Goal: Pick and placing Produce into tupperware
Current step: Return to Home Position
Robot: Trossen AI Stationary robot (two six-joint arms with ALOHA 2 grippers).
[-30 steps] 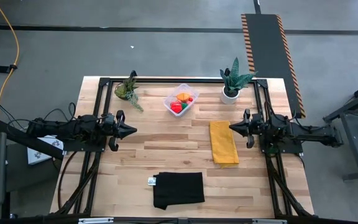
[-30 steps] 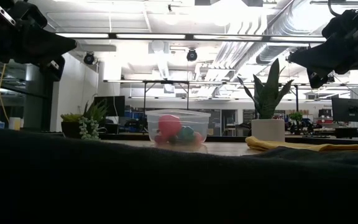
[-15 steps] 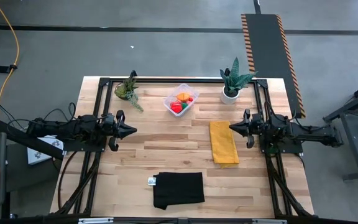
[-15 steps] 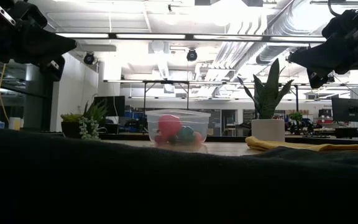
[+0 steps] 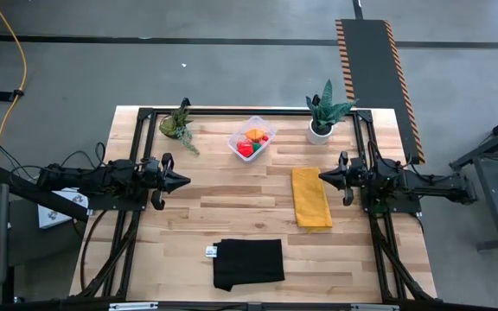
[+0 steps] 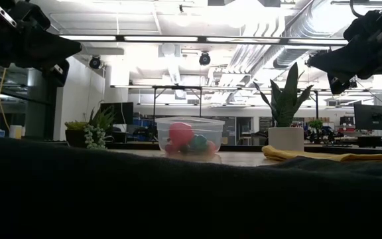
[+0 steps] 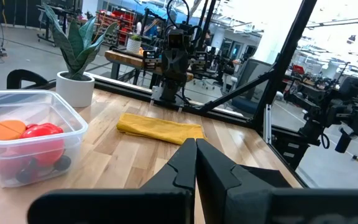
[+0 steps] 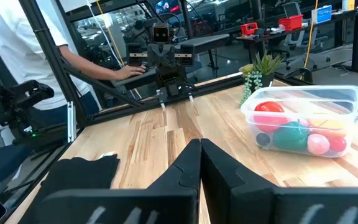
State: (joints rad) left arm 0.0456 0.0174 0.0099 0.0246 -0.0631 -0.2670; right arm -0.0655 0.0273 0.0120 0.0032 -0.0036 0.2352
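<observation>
Sitting inside the tupperware [image 8: 355, 102], the lower Produce [image 8: 293, 135] looks indistinct.

Clear tupperware [image 5: 235, 139], yellow cloth [image 5: 311, 209], black cloth [image 5: 248, 263]

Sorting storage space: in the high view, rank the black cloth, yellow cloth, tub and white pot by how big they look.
Largest to smallest:
1. black cloth
2. yellow cloth
3. tub
4. white pot

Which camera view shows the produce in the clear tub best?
The right wrist view: the produce shows through the tub wall, red, green, pink pieces. Left wrist shows orange and red; high, small from above; low, pink and teal.
</observation>
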